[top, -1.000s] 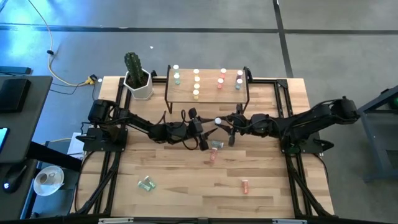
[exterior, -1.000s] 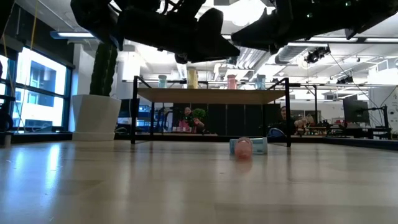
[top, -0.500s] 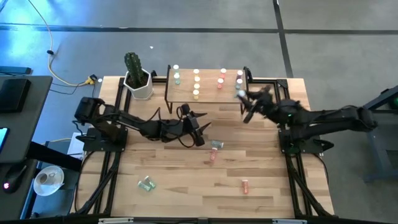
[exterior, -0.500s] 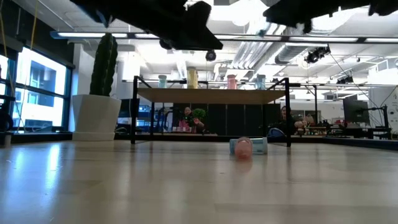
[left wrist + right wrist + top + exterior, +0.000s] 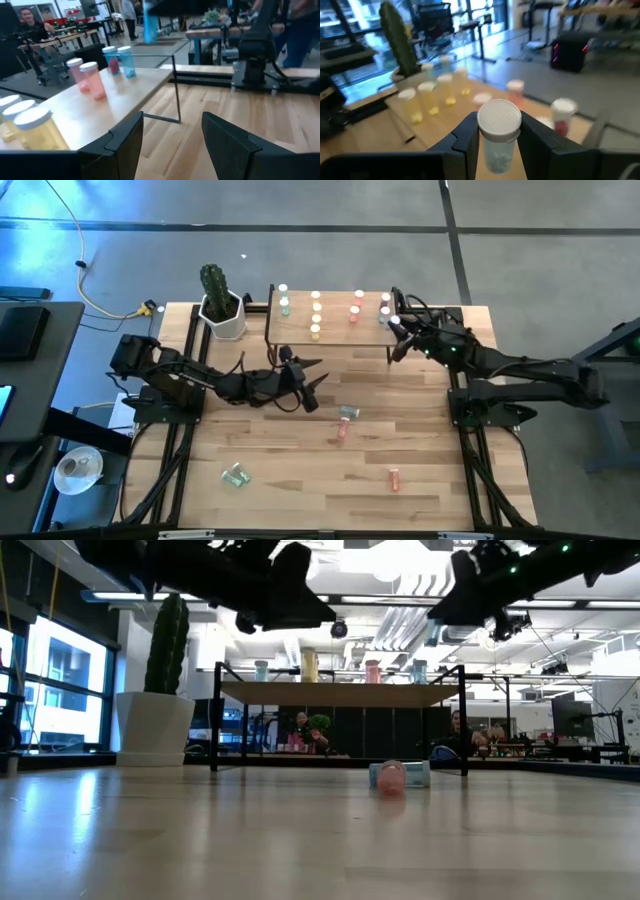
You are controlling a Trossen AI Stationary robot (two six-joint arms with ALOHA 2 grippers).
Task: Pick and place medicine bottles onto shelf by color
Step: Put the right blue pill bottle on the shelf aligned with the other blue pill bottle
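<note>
We hold a pale bluish medicine bottle (image 5: 498, 132) clamped in the right end effector (image 5: 398, 332), just off the right end of the shelf (image 5: 335, 330), at about 1 o'clock on the table (image 5: 300, 480). The right wrist view shows both fingers (image 5: 465, 135) pressing the bottle's sides below its white cap.

Handling, as we judge it: the bottle is a light, rigid plastic cylinder with a smooth wall, so it can slip or twist under a loose grip. We grip across the body just under the cap, not on the cap itself.

Orientation: its long axis runs across the end effector's approach line, cap facing up. On the shelf, the bottles stand upright in colour rows: green, yellow, pink-red and pale bluish.

The left end effector (image 5: 308, 372) hovers at table centre, fingers apart and holding nothing.

Loose bottles lie on their sides: a teal bottle (image 5: 347, 412) touching a pink bottle (image 5: 342, 431) near centre, a green bottle (image 5: 236, 475) at 7 o'clock, and a pink-red bottle (image 5: 394, 478) at 5 o'clock.
</note>
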